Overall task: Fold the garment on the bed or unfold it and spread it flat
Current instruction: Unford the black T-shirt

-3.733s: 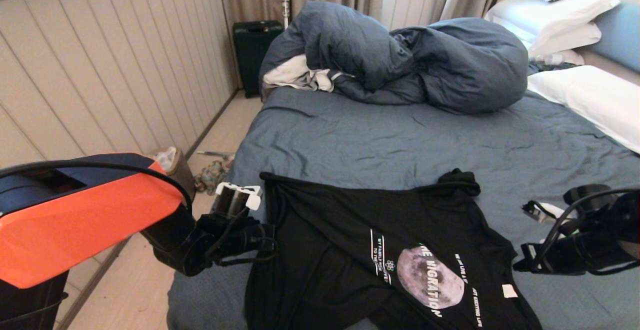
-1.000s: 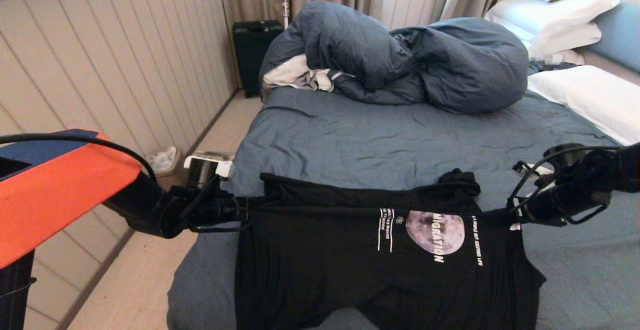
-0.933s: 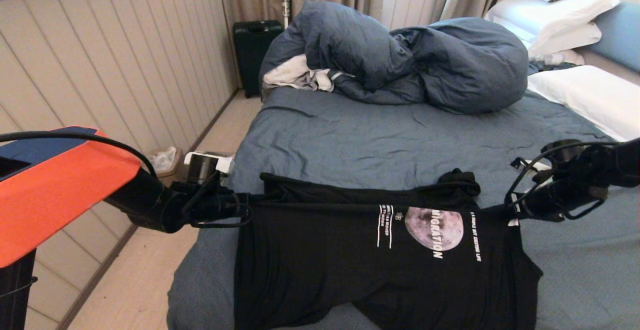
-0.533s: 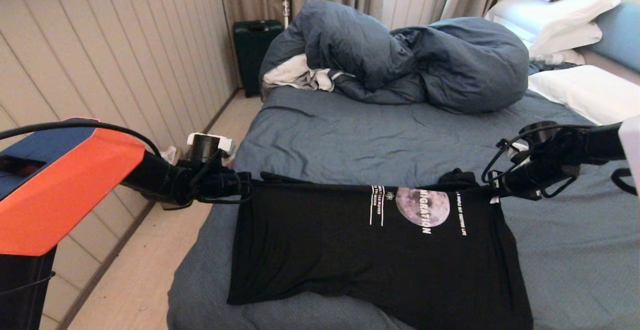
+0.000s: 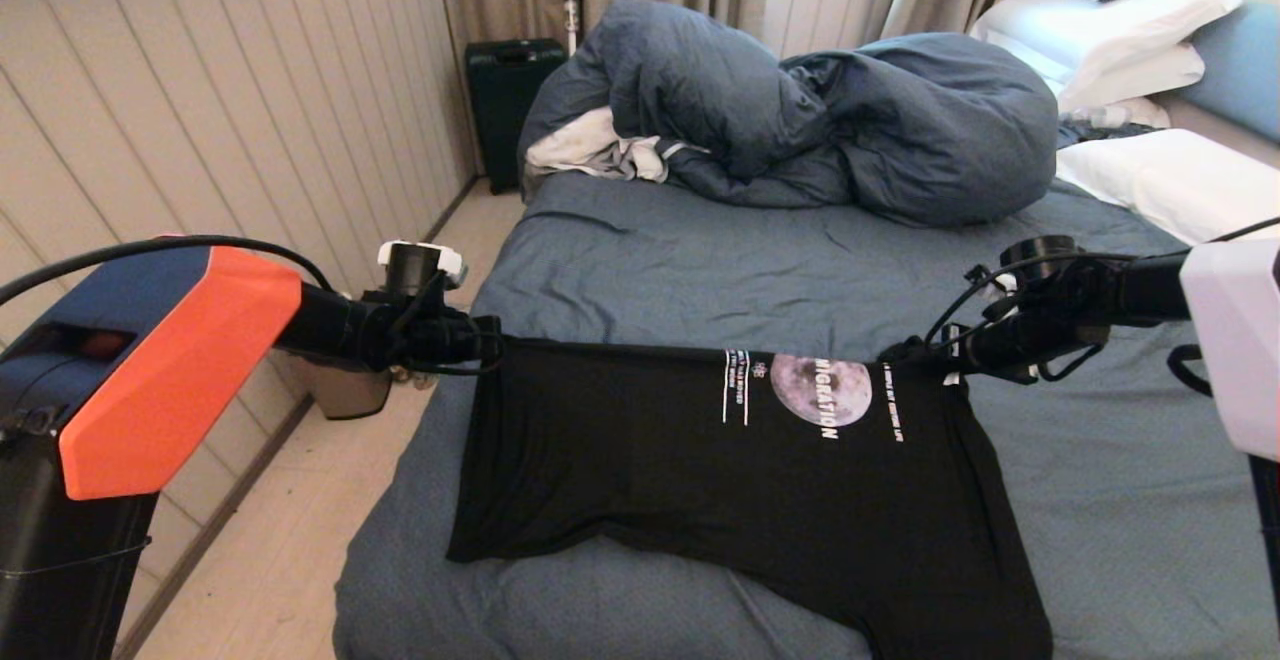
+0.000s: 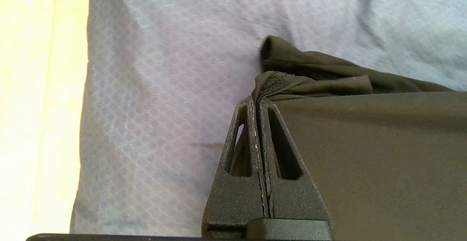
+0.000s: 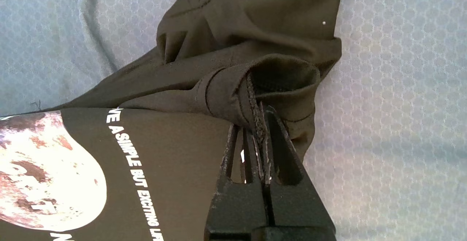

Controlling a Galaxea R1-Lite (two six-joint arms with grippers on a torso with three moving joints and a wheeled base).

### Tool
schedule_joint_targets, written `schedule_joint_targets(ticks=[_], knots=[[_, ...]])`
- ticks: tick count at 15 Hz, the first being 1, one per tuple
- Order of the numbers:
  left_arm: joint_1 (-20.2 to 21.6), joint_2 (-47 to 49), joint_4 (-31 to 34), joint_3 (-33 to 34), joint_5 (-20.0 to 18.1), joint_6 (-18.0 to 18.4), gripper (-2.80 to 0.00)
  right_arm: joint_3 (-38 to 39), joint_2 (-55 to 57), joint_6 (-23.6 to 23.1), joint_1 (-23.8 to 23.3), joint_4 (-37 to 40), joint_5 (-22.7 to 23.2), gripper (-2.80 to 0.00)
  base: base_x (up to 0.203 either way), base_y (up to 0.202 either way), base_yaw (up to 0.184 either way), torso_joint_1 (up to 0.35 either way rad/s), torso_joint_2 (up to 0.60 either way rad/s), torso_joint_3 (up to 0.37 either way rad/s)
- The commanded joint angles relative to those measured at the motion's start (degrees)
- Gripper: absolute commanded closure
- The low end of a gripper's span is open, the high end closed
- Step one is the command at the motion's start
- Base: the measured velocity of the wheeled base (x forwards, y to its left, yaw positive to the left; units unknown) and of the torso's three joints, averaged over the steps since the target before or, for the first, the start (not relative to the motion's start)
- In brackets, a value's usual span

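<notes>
You had the black T-shirt (image 5: pixel 720 480) strung taut between both arms over the near half of the bed (image 5: pixel 760 270). Your left gripper (image 6: pixel 259 102) at nine o'clock was clamped shut on one corner, your right gripper (image 7: pixel 257 118) at three o'clock pinched the other. That spread kept the top edge straight, likely so the cloth could be laid flat, its lower part draped on the sheet.

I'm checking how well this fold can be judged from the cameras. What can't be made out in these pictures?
- T-shirt: its lower right corner is cut off by the head view's bottom edge.
- Its sleeves: bunched near the left hand and right hand; their lie is unclear.
- Small print beside the moon: too small in the head view.
- Bed: its far part is hidden by the duvet.
</notes>
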Motion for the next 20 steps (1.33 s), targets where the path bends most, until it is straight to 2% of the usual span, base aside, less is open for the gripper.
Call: schedule_joint_targets(ticks=[1, 2, 3, 4, 10, 14, 17, 20], knots=[[0.7, 0.9, 0.0, -0.7, -0.2, -0.1, 0.00, 0.0, 0.1, 0.0, -0.1, -0.8, 0.0, 0.00, 0.000, 0.000, 0.000, 0.000, 0.00, 0.000], [1.0, 0.9, 0.1, -1.1, -0.7, -0.2, 0.00, 0.0, 0.3, 0.0, -0.2, -0.9, 0.0, 0.00, 0.000, 0.000, 0.000, 0.000, 0.00, 0.000], [1.0, 0.9, 0.1, -1.3, -0.6, -0.2, -0.83, 0.0, 0.4, 0.3, -0.2, -1.1, 0.0, 0.00, 0.000, 0.000, 0.000, 0.000, 0.00, 0.000], [1.1, 1.2, 0.1, -1.4, -0.5, -0.2, -2.80, 0.0, 0.5, 0.2, -0.1, -1.1, 0.0, -2.80, 0.000, 0.000, 0.000, 0.000, 0.00, 0.000], [3.4, -0.2, -0.2, -0.2, -0.5, -1.0, -2.80, 0.0, 0.5, -1.2, -0.4, -1.3, 0.0, -2.80, 0.000, 0.000, 0.000, 0.000, 0.00, 0.000], [4.9, -3.2, -0.6, 4.3, -0.6, -1.1, -2.80, 0.1, -0.3, -1.1, -2.2, -1.0, 0.2, -2.80, 0.000, 0.000, 0.000, 0.000, 0.00, 0.000], [5.4, -9.5, -1.2, 12.3, -2.3, -1.1, -2.80, 2.2, -4.7, -0.7, -4.9, -0.4, 0.8, -2.80, 0.000, 0.000, 0.000, 0.000, 0.00, 0.000], [5.4, -16.1, -3.3, 20.1, -3.9, -1.2, -2.80, 6.9, -9.4, 0.4, -7.3, -0.4, 3.8, -2.80, 0.000, 0.000, 0.000, 0.000, 0.00, 0.000]])
